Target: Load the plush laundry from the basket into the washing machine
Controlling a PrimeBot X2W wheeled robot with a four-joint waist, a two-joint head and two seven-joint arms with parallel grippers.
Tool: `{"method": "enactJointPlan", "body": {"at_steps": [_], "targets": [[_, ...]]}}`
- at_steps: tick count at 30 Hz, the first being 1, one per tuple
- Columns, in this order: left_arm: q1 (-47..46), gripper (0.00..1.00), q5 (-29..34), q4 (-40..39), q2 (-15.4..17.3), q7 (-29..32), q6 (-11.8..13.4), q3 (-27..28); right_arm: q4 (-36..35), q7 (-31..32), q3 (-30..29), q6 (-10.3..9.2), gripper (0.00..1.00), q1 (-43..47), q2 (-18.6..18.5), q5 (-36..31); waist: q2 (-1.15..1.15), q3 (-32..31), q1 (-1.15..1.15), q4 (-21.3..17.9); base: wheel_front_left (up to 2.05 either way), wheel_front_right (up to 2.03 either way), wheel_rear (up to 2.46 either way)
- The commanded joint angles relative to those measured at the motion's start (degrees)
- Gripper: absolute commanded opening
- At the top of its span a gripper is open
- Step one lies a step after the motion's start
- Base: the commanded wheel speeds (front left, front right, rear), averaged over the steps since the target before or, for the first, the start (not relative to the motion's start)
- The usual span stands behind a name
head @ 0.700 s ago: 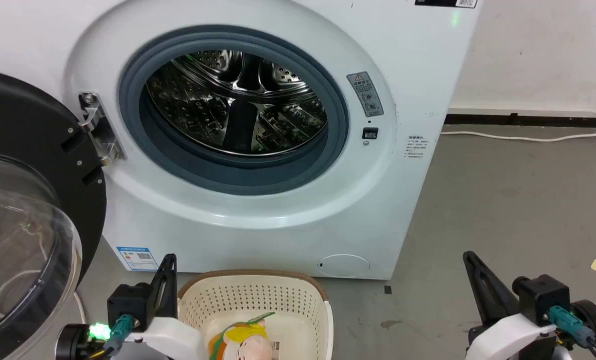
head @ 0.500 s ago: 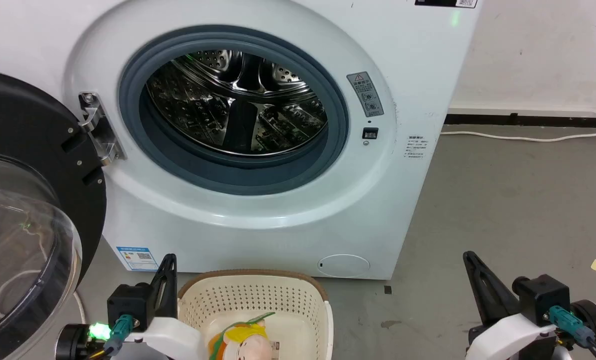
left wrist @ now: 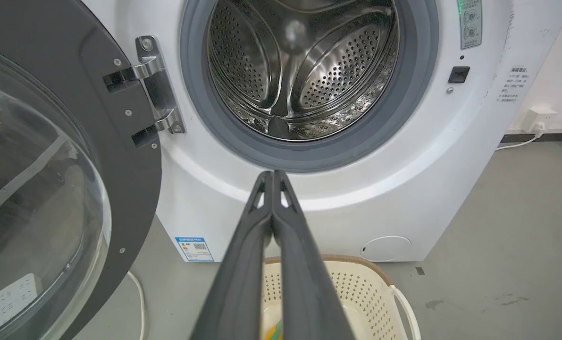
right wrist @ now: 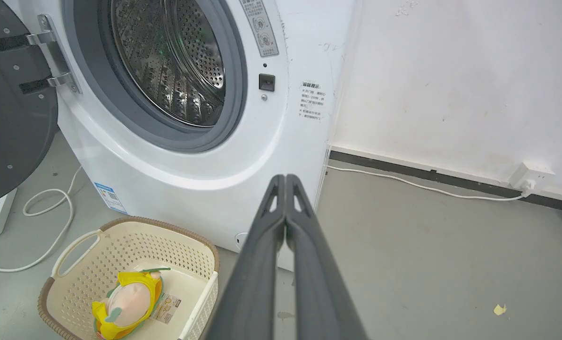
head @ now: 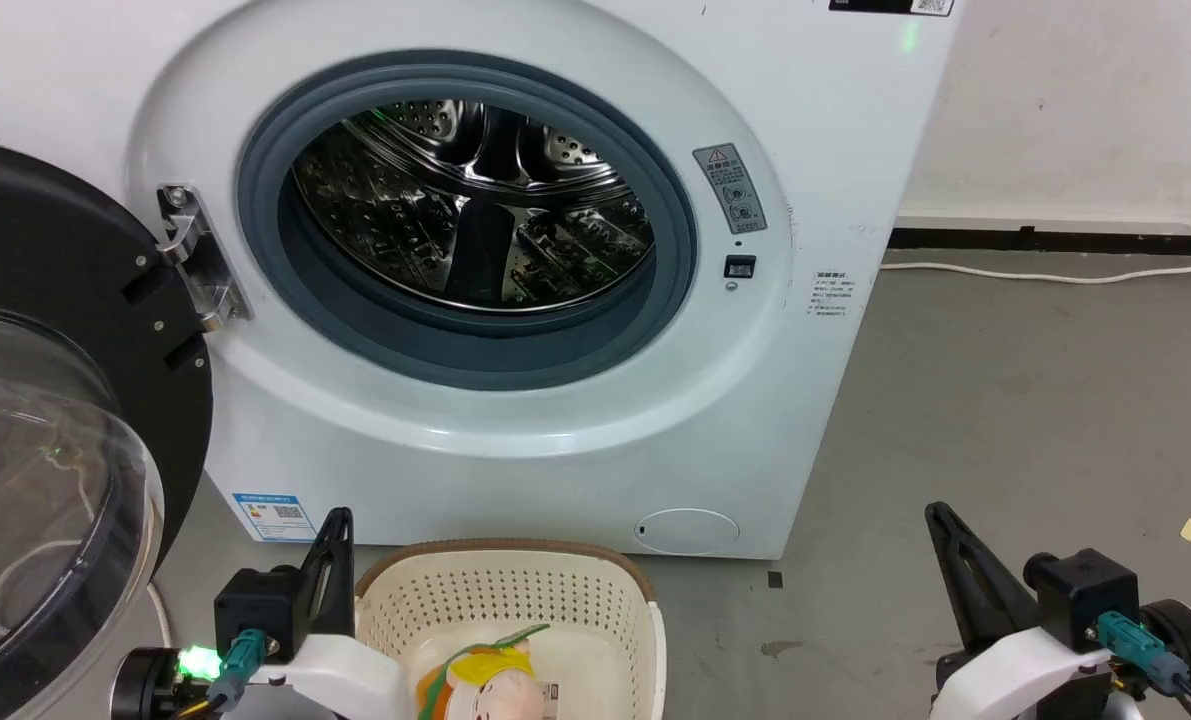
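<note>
Down in the cream perforated plastic basket (right wrist: 134,248), set just below the white front-loading washing machine (right wrist: 191,179) and its open drum (right wrist: 177,61), likely for a short lift, lies the yellow-orange plush doll (right wrist: 127,300). Left gripper (left wrist: 272,174) and right gripper (right wrist: 285,178): fingers pressed together, empty.

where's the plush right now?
The plush laundry lies inside the basket, on the floor before the washing machine; head view bottom centre, just right of the left gripper.

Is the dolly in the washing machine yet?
Not yet. Done: the washing machine has its door open. In hand: nothing; the left claw and right claw are shut, empty. Left: lifting the stuffed doll from the basket into the drum.
</note>
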Motion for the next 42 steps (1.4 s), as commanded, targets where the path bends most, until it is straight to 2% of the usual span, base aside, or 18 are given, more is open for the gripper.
{"method": "enactJointPlan", "body": {"at_steps": [1, 30, 31, 32, 33, 42], "targets": [[-0.85, 0.00, 0.15, -0.25, -0.01, 0.02, -0.25, 0.09, -0.24, 0.03, -0.14, -0.05, 0.00, -0.68, 0.07, -0.43, 0.00, 0.00, 0.00, 0.00, 0.00, 0.00, 0.00], [0.01, 0.00, -0.01, 0.01, 0.00, -0.03, 0.02, 0.00, 0.01, -0.03, 0.01, 0.00, 0.00, 0.01, 0.00, 0.03, 0.00, 0.00, 0.00, 0.00, 0.00, 0.00, 0.00], [0.04, 1.00, -0.02, 0.02, 0.00, -0.02, 0.07, -0.03, 0.02, -0.02, 0.03, 0.00, 1.00, 0.02, 0.00, 0.05, 0.00, 0.00, 0.00, 0.00, 0.00, 0.00, 0.00], [0.05, 0.00, -0.03, 0.03, 0.00, -0.04, 0.08, -0.04, 0.03, -0.04, 0.06, 0.00, 0.00, 0.03, 0.00, 0.08, 0.00, 0.00, 0.00, 0.00, 0.00, 0.00, 0.00], [0.04, 1.00, -0.02, 0.03, 0.00, -0.01, 0.07, -0.04, 0.03, -0.01, 0.09, 0.00, 1.00, 0.02, 0.00, 0.05, 0.00, 0.00, 0.00, 0.00, 0.00, 0.00, 0.00], [0.03, 1.00, -0.60, 0.29, 0.00, -1.09, 0.73, -0.74, -0.26, -1.09, -0.49, 0.00, 1.00, -0.02, 0.01, 0.83, 0.00, 0.67, 0.00, -0.18, 0.00, 0.00, 0.00]]}}
